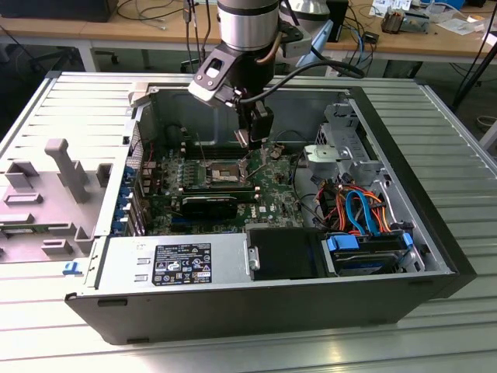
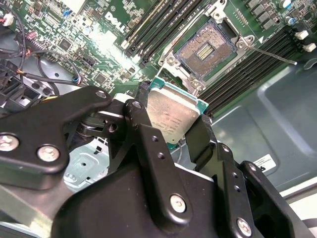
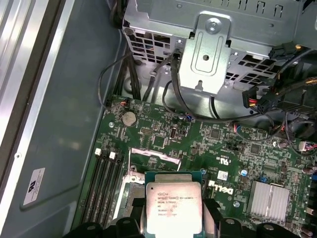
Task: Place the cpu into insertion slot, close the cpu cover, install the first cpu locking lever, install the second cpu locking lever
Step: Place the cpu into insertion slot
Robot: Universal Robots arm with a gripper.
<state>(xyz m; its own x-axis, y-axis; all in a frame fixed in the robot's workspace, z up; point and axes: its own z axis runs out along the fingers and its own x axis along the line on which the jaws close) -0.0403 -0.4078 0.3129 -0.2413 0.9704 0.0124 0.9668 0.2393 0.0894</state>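
My gripper [image 2: 171, 119] is shut on the cpu [image 2: 172, 115], a flat square chip with a silver top and green edge, its black fingers [image 2: 141, 106] pressing on two opposite sides. In the first wrist view the cpu [image 3: 173, 206] hangs above the green board. The insertion slot [image 2: 205, 47] lies uncovered, its pin field showing, a short way from the chip. The cpu cover [image 3: 153, 157] stands raised beside the slot. A thin locking lever [image 2: 275, 53] sticks out free. In the exterior view the gripper [image 1: 250, 149] hovers just above the insertion slot [image 1: 220, 169].
Long black memory slots [image 2: 158, 27] flank the socket. A black expansion card [image 1: 210, 206] sits in front of it, with the power supply [image 1: 175, 264] nearer. A metal drive cage [image 1: 342, 151] and coloured cables [image 1: 361, 206] fill the exterior view's right side of the case.
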